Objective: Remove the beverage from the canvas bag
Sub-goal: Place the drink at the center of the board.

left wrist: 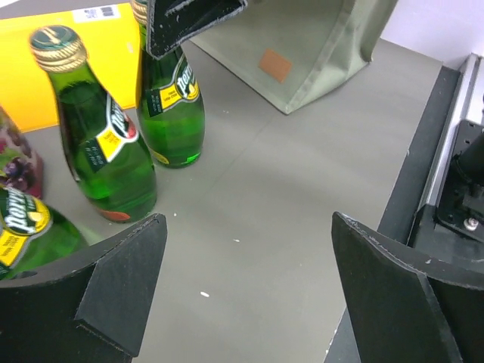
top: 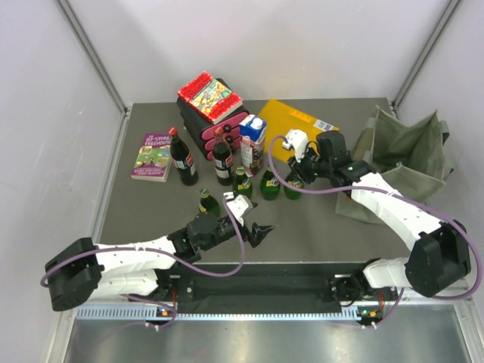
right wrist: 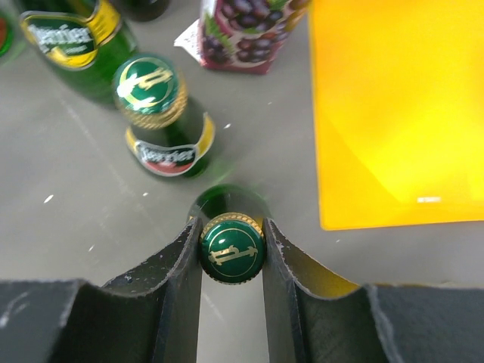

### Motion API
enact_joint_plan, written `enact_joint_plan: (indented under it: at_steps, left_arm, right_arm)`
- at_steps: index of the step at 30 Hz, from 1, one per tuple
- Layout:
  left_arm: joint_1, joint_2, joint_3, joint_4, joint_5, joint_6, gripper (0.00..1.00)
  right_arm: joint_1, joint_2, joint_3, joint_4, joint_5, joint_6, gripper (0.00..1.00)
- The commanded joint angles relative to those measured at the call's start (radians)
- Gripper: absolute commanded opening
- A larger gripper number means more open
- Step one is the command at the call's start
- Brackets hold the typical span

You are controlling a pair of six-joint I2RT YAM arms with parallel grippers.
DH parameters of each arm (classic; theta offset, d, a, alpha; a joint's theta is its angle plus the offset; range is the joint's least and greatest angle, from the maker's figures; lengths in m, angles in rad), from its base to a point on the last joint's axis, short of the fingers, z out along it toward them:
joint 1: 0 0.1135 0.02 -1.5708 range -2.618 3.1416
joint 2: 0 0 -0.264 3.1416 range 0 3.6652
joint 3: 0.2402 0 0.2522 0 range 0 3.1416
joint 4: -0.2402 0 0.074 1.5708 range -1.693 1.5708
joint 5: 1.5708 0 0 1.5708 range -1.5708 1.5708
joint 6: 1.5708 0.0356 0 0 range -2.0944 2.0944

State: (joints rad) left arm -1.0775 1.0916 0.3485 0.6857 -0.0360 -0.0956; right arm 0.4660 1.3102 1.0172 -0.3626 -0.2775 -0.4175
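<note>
The olive-green canvas bag (top: 408, 155) slumps at the right of the table and also shows in the left wrist view (left wrist: 318, 45). My right gripper (top: 297, 175) is out of the bag and shut on the capped neck of a green beverage bottle (top: 293, 189). In the right wrist view the gripper (right wrist: 232, 225) clamps the bottle's green cap (right wrist: 232, 249) from both sides. The bottle (left wrist: 172, 106) is upright, its base at the table, to the right of two like bottles (top: 269, 184). My left gripper (top: 261, 231) is open and empty, well above the table (left wrist: 246, 280) near the bottles.
A yellow-orange folder (top: 295, 121) lies behind the bottles. A juice carton (top: 253, 140), two cola bottles (top: 181, 157), a red-and-black stack with a book (top: 210, 97) and a flat book (top: 153, 156) fill the back left. Another green bottle (top: 209, 203) stands near my left arm.
</note>
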Motion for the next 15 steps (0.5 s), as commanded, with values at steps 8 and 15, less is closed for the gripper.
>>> enact_joint_plan:
  at_steps: [8, 15]
  left_arm:
    - [0.005, -0.084, 0.236, -0.288, -0.097, -0.088, 0.97]
    - [0.027, -0.026, 0.475, -0.460, -0.079, -0.141, 0.99]
  right_arm:
    - [-0.018, 0.021, 0.081, 0.148, 0.029, 0.005, 0.44]
    - [-0.049, -0.038, 0.147, 0.064, -0.006, -0.003, 0.79]
